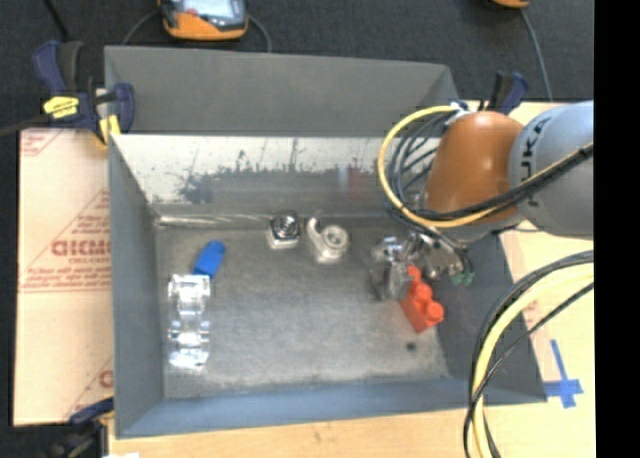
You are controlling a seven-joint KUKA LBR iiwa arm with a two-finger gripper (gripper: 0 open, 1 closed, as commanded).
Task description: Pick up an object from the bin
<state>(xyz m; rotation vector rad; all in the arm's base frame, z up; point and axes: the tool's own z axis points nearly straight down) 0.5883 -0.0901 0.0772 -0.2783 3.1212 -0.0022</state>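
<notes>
My gripper (392, 268) reaches down at the right side of the bin floor, under the orange wrist cover. Right beside it, on its right and slightly nearer the front, lies a red-orange plastic piece (421, 304); the fingers touch or nearly touch its upper end, and nothing shows clearly between them. To the left, near the back wall, sit a pale grey fitting with a hole (328, 240) and a small shiny metal part (284, 231).
At the left of the floor lie a small blue block (209, 258) and a clear plastic piece (189, 321). The arm and its looped yellow and black cables hang over the bin's right wall. The middle of the floor is bare.
</notes>
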